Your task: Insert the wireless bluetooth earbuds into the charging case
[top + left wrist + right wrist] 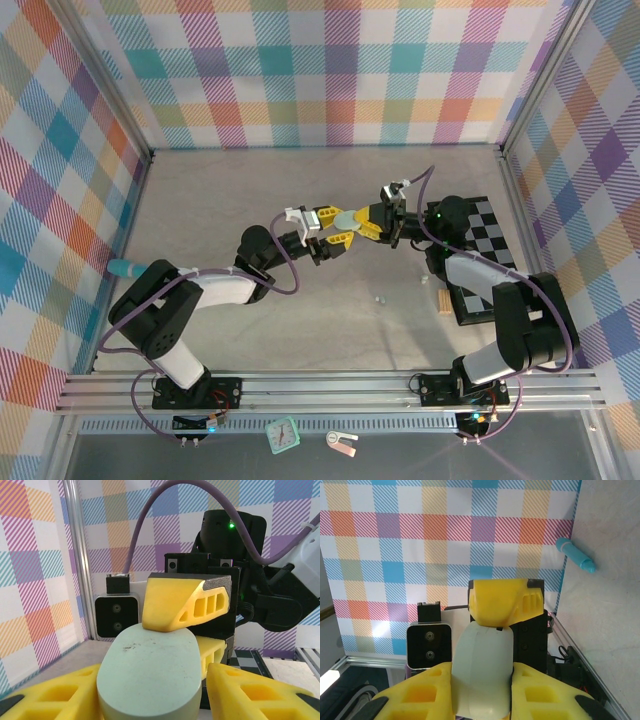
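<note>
Nearest you, on the near side of the aluminium rail [330, 385], a small teal square clock [283, 433] and a small pale tag [342, 445] lie side by side. On the beige table [220, 200], between your two arms, two tiny pale plastic earbuds lie loose, well apart from both grippers and too small to tell more. To the right, a small tan block [443, 300] sits just beside the near corner of the black-and-white checkered board [492, 235]. Further out, both your grippers meet over mid-table on one pale green pebble-shaped plastic charging case [346, 217]. Your right gripper [360, 224] pinches the charging case, with its yellow fingers [420, 695] pressed on opposite sides. In the left wrist view one of its fingers lies on top of the case's far end and another shows under it. Your left gripper [338, 227] has its yellow fingers [60, 697] flanking the case's other end. One touches the case, a thin dark line shows at the other, and you cannot tell whether it clamps. The right wrist view shows a seam across the case [482, 670], and the lid looks down. At far left a teal plastic cylinder [125, 268] lies by the plaid wall [60, 150].
</note>
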Available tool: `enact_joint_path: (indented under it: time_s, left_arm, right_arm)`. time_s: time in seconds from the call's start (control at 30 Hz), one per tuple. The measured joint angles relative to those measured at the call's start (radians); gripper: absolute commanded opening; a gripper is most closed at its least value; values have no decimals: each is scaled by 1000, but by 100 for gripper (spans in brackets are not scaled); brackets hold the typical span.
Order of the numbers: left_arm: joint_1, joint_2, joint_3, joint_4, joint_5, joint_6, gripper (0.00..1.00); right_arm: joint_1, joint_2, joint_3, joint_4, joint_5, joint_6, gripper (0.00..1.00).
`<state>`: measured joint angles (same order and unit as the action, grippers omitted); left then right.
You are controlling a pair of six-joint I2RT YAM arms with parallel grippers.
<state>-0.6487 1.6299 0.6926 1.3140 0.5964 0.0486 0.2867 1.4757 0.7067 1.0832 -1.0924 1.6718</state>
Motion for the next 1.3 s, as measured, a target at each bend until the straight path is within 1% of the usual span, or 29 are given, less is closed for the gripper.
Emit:
enact_joint_path:
  time_s: [0.13, 0.33, 0.57, 0.73, 0.83, 0.87, 1.0, 1.1, 1.2, 1.3]
  left_arm:
    - [3, 8, 3, 2, 16, 0, 56]
    - [3, 21, 7, 0, 31, 0, 57]
    - [5, 21, 9, 1, 31, 0, 47]
    - [8, 21, 11, 0, 35, 0, 38]
    - [9, 21, 11, -5, 40, -1, 36]
    - [10, 21, 11, -5, 42, -1, 35]
    - [10, 21, 11, -5, 51, -1, 35]
    - [9, 21, 11, -4, 64, 0, 34]
    - [10, 21, 11, -4, 74, 0, 35]
    - [12, 19, 3, -4, 76, 0, 34]
  right_arm:
    - [8, 0, 2, 0, 6, 5, 0]
    - [15, 0, 4, 0, 14, 12, 0]
    - [15, -7, 4, -7, 12, 11, 0]
    - [15, -13, 4, -18, 10, 7, 0]
    - [15, -16, 4, -34, 10, -6, 0]
    - [15, -20, 4, -43, 10, -13, 3]
    - [15, -44, 4, -101, 13, -52, 33]
    - [16, -66, 10, -173, 19, -106, 53]
    - [18, -93, 34, -307, 29, -203, 67]
    - [16, -128, 88, -500, 37, -340, 74]
